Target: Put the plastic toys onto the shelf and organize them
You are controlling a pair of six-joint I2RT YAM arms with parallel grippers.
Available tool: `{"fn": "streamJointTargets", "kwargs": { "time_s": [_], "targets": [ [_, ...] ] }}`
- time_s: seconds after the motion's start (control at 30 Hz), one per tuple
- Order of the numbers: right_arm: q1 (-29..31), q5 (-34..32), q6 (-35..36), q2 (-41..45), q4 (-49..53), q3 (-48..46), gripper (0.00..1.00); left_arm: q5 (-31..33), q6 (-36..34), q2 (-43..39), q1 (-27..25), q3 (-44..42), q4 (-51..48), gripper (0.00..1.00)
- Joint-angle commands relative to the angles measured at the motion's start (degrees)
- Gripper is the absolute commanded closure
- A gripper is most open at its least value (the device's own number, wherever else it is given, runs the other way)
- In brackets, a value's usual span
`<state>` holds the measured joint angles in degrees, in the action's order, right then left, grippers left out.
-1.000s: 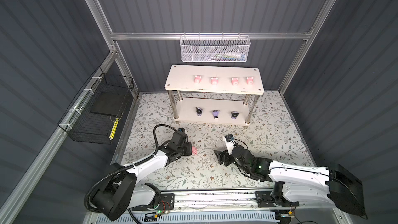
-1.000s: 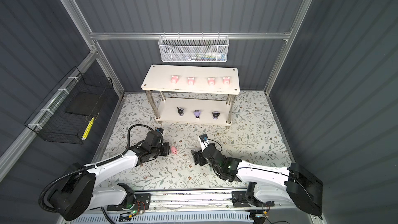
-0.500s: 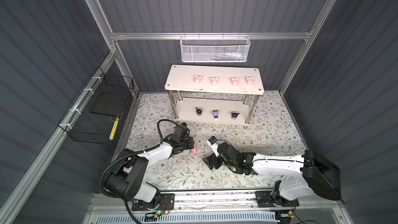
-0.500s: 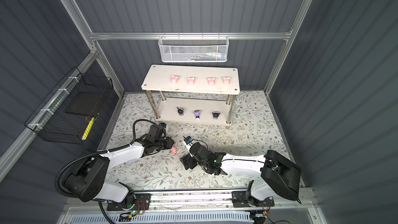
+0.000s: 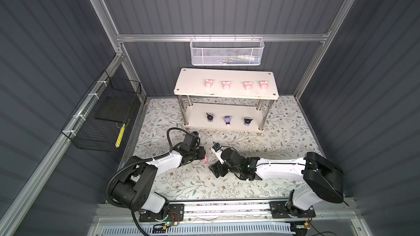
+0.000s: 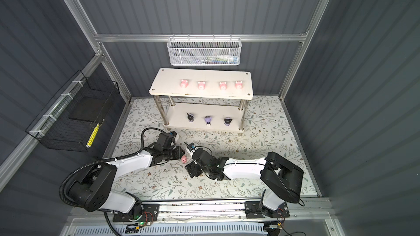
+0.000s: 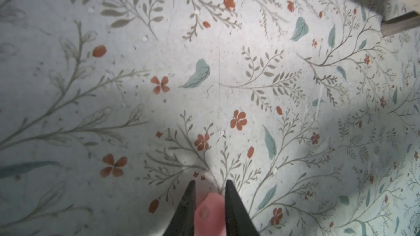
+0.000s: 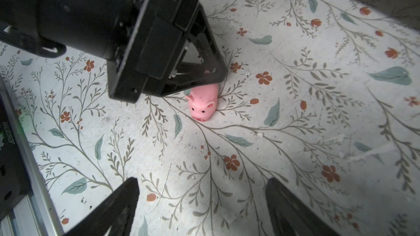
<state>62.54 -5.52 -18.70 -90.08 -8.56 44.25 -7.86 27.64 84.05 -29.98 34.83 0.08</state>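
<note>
My left gripper point(image 7: 210, 182) is straddling the pink pig point(image 8: 203, 102), barely parted; whether it's pinching I cannot tell. My right gripper point(image 8: 201, 181) is gaping empty. The pig is sitting on the mat point(image 8: 295, 155), seven o'clock off the shelf point(image 5: 193, 89), likely light and squashy: I'm favouring its flanks.

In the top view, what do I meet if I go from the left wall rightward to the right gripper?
black basket → left gripper, straddling a pig → right gripper
</note>
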Motion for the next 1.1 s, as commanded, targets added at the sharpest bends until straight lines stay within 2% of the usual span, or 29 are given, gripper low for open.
{"fn": "streamJointTargets", "kwargs": {
  "time_s": [0.0, 0.3, 0.57, 0.67, 0.77, 0.9, 0.97, 1.07],
  "targets": [
    [-0.4, -1.0, -0.4, 1.2, 0.2, -0.7, 0.11, -0.8, -0.5, -2.5, 0.3, -2.2, -2.8, 0.77],
    [-1.3, -0.8, -1.2, 1.6, -0.1, -1.3, 0.11, -1.4, 1.9, -10.7, 0.3, -6.6, -5.5, 0.78],
    [-2.3, -0.9, -1.6, 2.4, 0.3, -2.1, 0.11, -5.0, 3.8, -17.8, 0.1, -10.7, -6.9, 0.79],
    [-2.8, -1.1, -1.6, 3.0, 0.3, -2.5, 0.11, -4.0, 3.3, -21.0, 0.1, -11.5, -8.5, 0.78],
    [-3.4, -1.1, -1.6, 4.3, 0.6, -3.3, 0.11, -1.6, 2.5, -23.4, 0.1, -10.3, -9.6, 0.65],
    [-4.6, -2.5, -1.4, 7.7, 2.2, -4.6, 0.11, 0.3, 0.2, -22.2, 0.1, -7.1, -9.7, 0.35],
    [-5.6, -2.7, -1.6, 10.7, 3.1, -5.8, 0.11, 0.3, -1.3, -20.7, 0.1, -5.4, -9.8, 0.28],
    [-7.5, -2.9, -1.6, 16.1, 3.5, -8.7, 0.11, 0.9, -4.4, -19.2, 0.1, -3.5, -11.3, 0.27]
  ]
}}
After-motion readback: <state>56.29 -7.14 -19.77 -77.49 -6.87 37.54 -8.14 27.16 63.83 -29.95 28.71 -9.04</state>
